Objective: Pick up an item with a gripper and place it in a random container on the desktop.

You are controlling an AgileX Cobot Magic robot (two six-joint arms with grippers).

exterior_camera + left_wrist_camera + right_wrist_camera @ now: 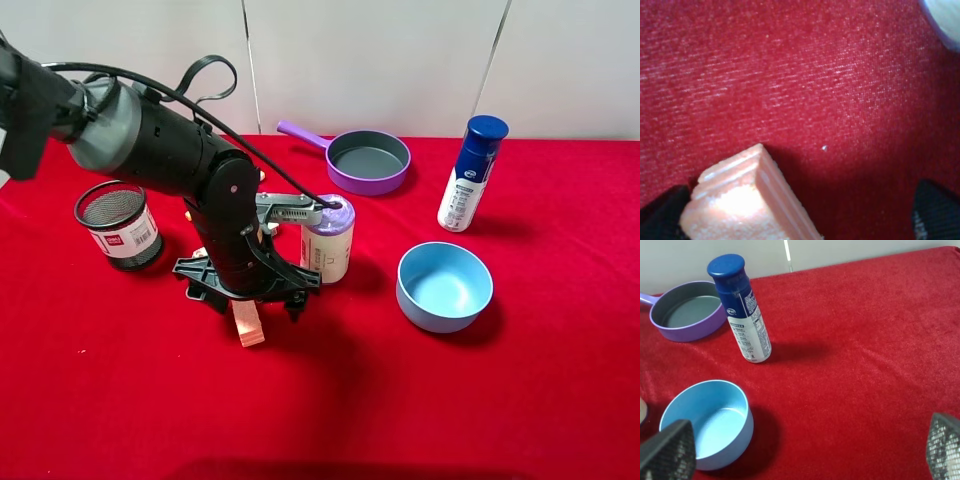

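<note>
From the high camera, the small layered block point(247, 323) lies flat on the red cloth point(480, 400), to the right of the black mesh pen cup point(118, 225) and nearer to the camera than it, well apart from it. The left arm point(170, 150) bends steeply down over the block, and the left gripper point(245, 292) sits low over its far end; from here I cannot tell how the jaws stand. In the left wrist view the block point(745, 200) lies on the cloth between the two black fingertips point(660, 215), close beside one and far from the other, so the jaws are wide and hold nothing. I judge the block to be light, firm and a little rubbery (an eraser, probably), not fragile and not slippery; the grip should go on its two long sides near the middle. In the right wrist view the right gripper point(805, 447) is spread wide and empty above the cloth; a light blue bowl point(710, 420) shows there, the mesh cup does not.
</note>
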